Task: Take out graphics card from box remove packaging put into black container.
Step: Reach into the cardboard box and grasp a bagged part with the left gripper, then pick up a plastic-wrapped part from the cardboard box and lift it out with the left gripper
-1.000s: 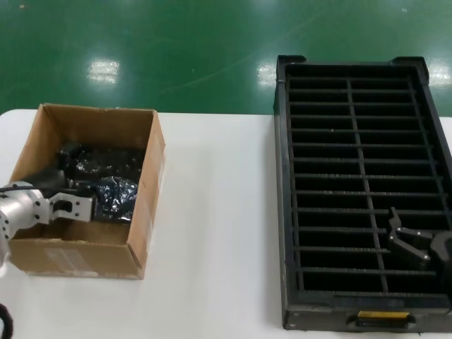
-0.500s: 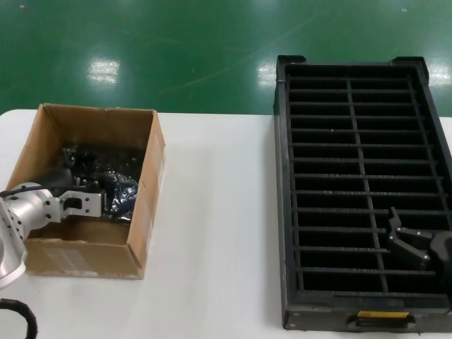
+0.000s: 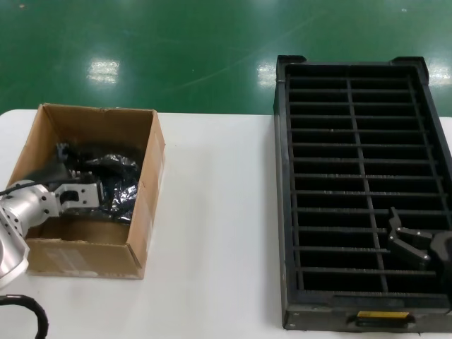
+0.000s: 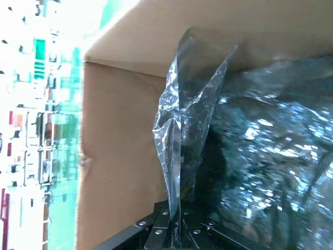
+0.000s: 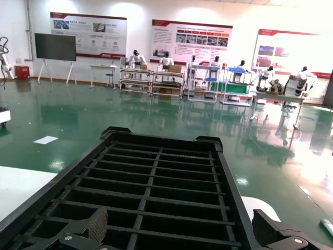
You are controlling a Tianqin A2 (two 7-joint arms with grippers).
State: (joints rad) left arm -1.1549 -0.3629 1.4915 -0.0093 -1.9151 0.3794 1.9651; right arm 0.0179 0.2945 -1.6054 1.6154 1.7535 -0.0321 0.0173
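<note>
The brown cardboard box (image 3: pixel 90 251) stands on the white table at the left. Inside it lies the crinkled grey-silver packaging (image 3: pixel 113 176); the graphics card itself is hidden in it. My left gripper (image 3: pixel 95 192) is down in the box, shut on an edge of the packaging (image 4: pixel 179 135), which stands up as a thin fold between the jaws beside the box wall (image 4: pixel 119 156). The black container (image 3: pixel 360 183) lies at the right. My right gripper (image 3: pixel 397 236) hovers open and empty over its near right slots (image 5: pixel 156 192).
The table's middle (image 3: pixel 219 233) lies between box and container. The container's yellow label (image 3: pixel 382 315) faces the front edge. Green floor lies beyond the table's far edge.
My left gripper has moved slightly toward the box's far side with the packaging pinched; the bag has shifted and lifted a little. The right arm has not moved.
</note>
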